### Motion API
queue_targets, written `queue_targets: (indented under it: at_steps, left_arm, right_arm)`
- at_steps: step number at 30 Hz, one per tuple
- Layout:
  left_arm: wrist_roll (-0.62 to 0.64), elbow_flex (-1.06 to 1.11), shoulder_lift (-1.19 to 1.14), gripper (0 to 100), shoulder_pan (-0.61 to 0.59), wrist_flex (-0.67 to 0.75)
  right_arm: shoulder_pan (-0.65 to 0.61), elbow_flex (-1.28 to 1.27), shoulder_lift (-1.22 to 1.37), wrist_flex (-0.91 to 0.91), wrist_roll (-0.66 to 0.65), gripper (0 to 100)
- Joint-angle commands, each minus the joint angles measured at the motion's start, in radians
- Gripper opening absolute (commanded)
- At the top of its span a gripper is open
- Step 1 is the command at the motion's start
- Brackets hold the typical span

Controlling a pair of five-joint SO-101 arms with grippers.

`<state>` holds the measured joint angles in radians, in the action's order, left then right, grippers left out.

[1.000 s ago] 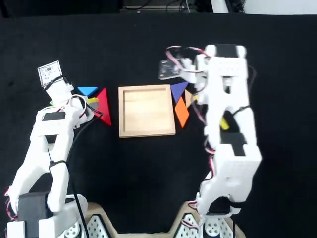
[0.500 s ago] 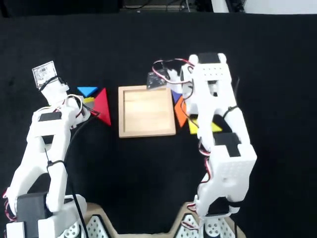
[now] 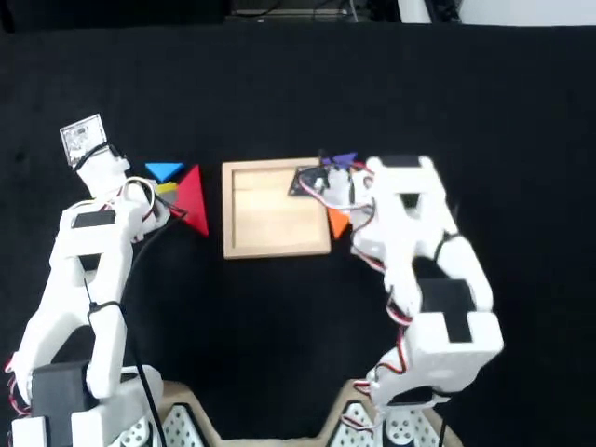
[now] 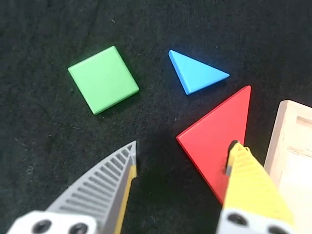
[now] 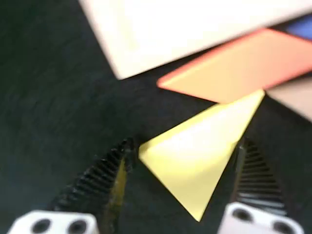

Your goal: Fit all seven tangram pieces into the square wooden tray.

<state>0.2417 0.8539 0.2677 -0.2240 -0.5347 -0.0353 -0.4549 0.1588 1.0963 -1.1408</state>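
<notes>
Right gripper, open, straddles the yellow triangle right of the tray; pinching slanted edges could squirt it into the orange piece (nearly touching). Left gripper open above the red triangle.

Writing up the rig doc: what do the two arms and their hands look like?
Left arm and right arm: white printed links, black servos, loose red, black and white wires. Left arm carries a small square board. Left hand: one grey ribbed finger, one yellow. Right hand: black ribbed fingers.
</notes>
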Motion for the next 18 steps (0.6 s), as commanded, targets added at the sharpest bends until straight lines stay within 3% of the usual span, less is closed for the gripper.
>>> queue_targets:
  at_steps: [1, 18]
  left_arm:
    - [-0.002, -0.005, 0.009, 29, -0.008, 0.014]
    - [-0.002, -0.005, 0.009, 29, -0.008, 0.014]
  right_arm:
    - [-0.021, -0.031, -0.074, -0.097, 0.16, 31.9]
    - [0.041, -0.021, -0.097, -0.011, 0.133, 32.1]
